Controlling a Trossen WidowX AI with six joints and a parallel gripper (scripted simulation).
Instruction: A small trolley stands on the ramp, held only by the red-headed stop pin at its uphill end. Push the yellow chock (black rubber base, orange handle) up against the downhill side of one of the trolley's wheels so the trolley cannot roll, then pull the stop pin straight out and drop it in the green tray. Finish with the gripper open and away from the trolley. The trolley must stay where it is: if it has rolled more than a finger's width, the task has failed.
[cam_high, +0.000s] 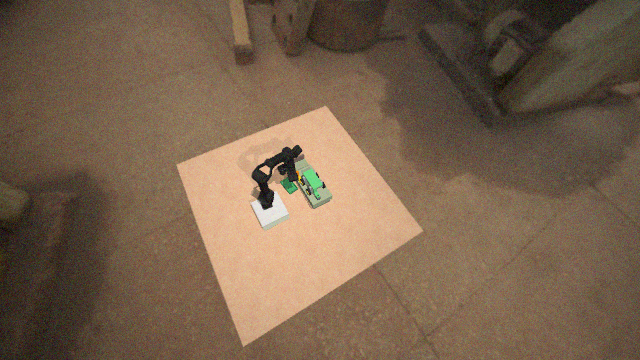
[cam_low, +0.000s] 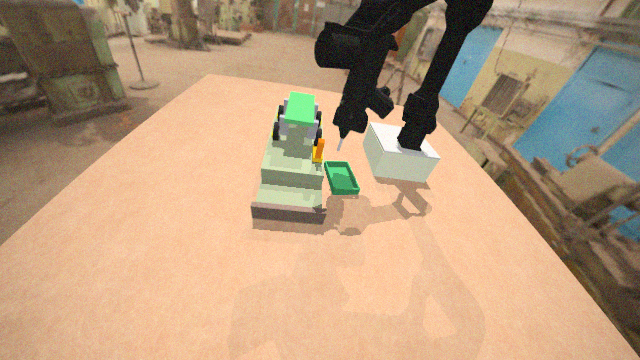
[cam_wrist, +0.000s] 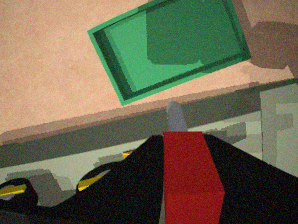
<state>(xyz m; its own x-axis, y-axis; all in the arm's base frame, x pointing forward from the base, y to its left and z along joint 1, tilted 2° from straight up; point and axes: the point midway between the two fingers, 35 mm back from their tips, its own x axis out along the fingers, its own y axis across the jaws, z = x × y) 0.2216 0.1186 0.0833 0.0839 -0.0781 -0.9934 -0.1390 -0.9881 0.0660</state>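
The stop pin (cam_low: 340, 143) (cam_wrist: 176, 118) is clamped by its red head in the gripper (cam_low: 342, 131) (cam_wrist: 181, 145), above the tabletop (cam_high: 320, 265) (cam_low: 165, 280) (cam_wrist: 45, 65) near the green tray (cam_high: 288, 186) (cam_low: 342, 178) (cam_wrist: 111, 67); beyond the pale surface lies a dim, cluttered workshop with blue doors (cam_low: 582, 112).

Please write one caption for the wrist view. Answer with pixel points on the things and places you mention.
The black tool (cam_wrist: 181, 145) grips the red-headed grey stop pin (cam_wrist: 193, 165) near the green rectangular tray (cam_wrist: 111, 67).

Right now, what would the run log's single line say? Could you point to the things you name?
gripper (cam_high: 294, 179) (cam_low: 342, 134) (cam_wrist: 181, 145): shut on stop pin (cam_low: 340, 144) (cam_wrist: 176, 117) | pin: out, not in tray (cam_high: 288, 185) (cam_low: 342, 178) (cam_wrist: 172, 50) | trolley (cam_high: 313, 179) (cam_low: 301, 109): on ramp (cam_high: 321, 202) (cam_low: 292, 179) | chock (cam_high: 298, 176) (cam_low: 319, 151): beside trolley | next: likely drop pin
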